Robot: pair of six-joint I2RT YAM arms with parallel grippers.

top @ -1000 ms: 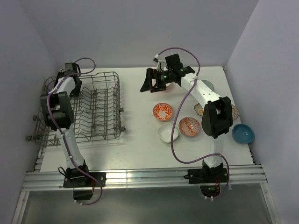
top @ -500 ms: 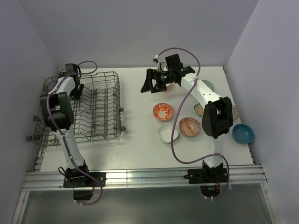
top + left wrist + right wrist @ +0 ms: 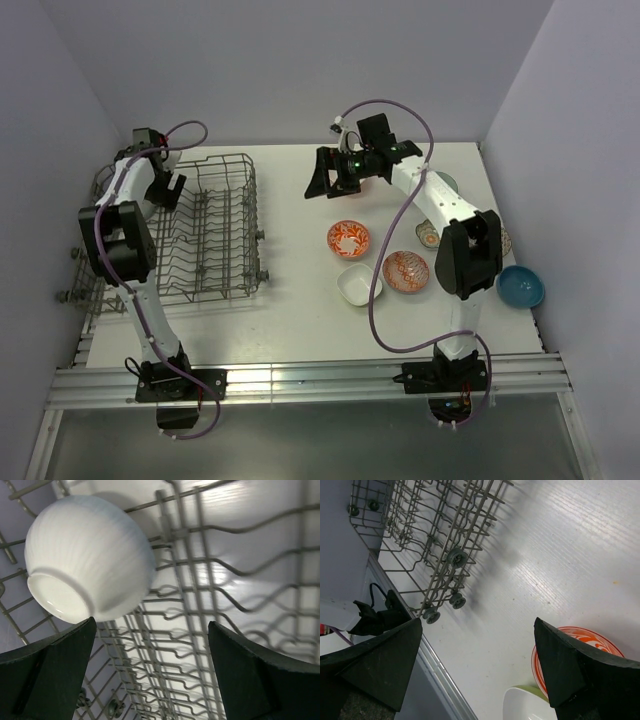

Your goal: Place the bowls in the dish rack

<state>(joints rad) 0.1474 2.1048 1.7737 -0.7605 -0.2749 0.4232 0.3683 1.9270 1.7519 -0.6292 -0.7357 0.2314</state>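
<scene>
Done: 1 white bowl (image 3: 87, 555) sits in the rack (image 3: 215, 240), tipped on the wires, bottom side up. I think it's at the far left end of rack.
Left to do: all other bowls. They lie on the table (image 3: 290, 300), right of rack. So the job has only begun, I think.
Bowls right of rack, near to far: square bowl (image 3: 358, 286), blue bowl (image 3: 520, 286) (farthest from rack), striped bowl (image 3: 405, 270), red bowl (image 3: 348, 238), small bowl (image 3: 427, 234), green bowl (image 3: 444, 183). 2 more: 1 behind R pincer, 1 by R arm's elbow.
Count: in rack 1 bowl; on table 8; racks 1; pincers 2.
L pincer (image 3: 150, 625): wide open, holds nothing, over far left of rack, near white bowl, not touching.
R pincer (image 3: 479, 622): wide open, empty, up in the air right of rack, far side.
</scene>
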